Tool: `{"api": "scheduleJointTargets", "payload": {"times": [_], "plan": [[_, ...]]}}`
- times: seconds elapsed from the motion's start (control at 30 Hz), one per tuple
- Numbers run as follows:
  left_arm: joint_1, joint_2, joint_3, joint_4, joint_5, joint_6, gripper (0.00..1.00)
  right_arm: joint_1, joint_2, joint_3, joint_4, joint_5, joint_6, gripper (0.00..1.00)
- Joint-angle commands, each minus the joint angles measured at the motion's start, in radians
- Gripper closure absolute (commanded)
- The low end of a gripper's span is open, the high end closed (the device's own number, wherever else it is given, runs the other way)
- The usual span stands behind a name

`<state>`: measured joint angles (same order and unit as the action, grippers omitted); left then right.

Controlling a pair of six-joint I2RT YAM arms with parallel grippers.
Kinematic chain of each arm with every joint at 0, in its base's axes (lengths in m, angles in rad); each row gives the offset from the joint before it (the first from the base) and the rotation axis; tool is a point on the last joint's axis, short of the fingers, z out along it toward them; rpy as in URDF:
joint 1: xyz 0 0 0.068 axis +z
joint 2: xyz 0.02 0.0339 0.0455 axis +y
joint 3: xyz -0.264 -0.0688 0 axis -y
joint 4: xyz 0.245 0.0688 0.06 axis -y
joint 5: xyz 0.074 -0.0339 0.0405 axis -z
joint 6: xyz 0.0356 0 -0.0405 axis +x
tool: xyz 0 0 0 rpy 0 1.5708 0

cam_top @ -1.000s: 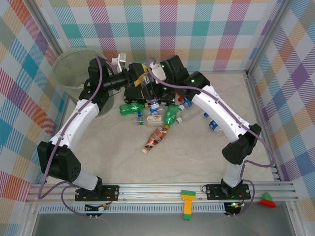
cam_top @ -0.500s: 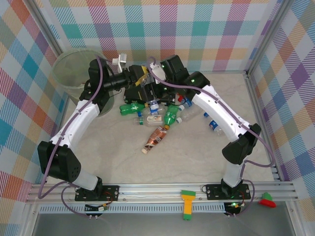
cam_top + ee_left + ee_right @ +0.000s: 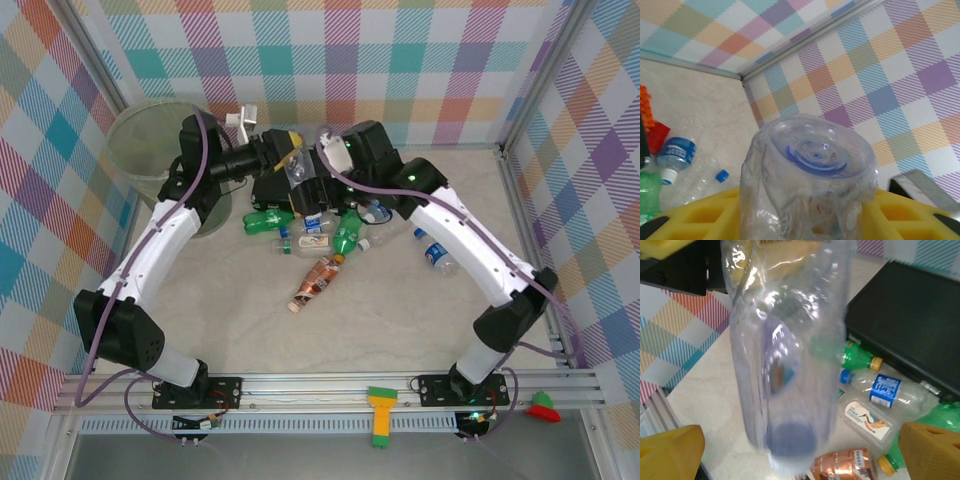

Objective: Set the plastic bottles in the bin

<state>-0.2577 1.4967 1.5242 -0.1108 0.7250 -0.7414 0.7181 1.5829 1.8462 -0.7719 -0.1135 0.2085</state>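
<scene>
Above the far side, near the black case [image 3: 910, 315], your left gripper [image 3: 805, 215] clamps a clear bottle [image 3: 807, 160] while the right gripper [image 3: 801, 446] stands wide open around it, empty: hand-off stage, I judge, so next carry it left over the bin [image 3: 140, 145] and release.

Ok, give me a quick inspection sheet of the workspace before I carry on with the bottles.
Surface: beige table top, bare toward the front.
Job's things: bin stands at the far left corner; loose bottles lie clustered mid-table; one clear bottle is held off the table.
Clutter: black case behind the pile; orange and red toy pieces by the bottles.
Grippers: left gripper shut on the clear bottle; right gripper open, its fingers wide of that bottle.
Cables: purple cables run along both arms, no snag seen.
Surroundings: plaid walls, metal frame.
</scene>
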Motion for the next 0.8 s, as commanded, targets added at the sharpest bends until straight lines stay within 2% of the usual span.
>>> {"api": "scheduleJointTargets", "payload": {"times": [0.0,0.33,0.57,0.77], "plan": [[0.028,-0.023,0.083,-0.114,-0.121,0.117,0.51,-0.008,-0.075,-0.034,0.072,0.073,0.013,0.01],[0.105,-0.035,0.275,-0.304,-0.501,0.309,0.52,-0.016,-0.179,-0.117,0.15,0.167,-0.036,0.01],[0.22,0.011,0.445,-0.394,-0.673,0.336,0.52,-0.033,-0.19,-0.143,0.19,0.16,-0.076,0.01],[0.332,0.061,0.515,-0.383,-0.773,0.388,0.52,-0.06,-0.192,-0.157,0.236,0.11,-0.08,0.01]]}}
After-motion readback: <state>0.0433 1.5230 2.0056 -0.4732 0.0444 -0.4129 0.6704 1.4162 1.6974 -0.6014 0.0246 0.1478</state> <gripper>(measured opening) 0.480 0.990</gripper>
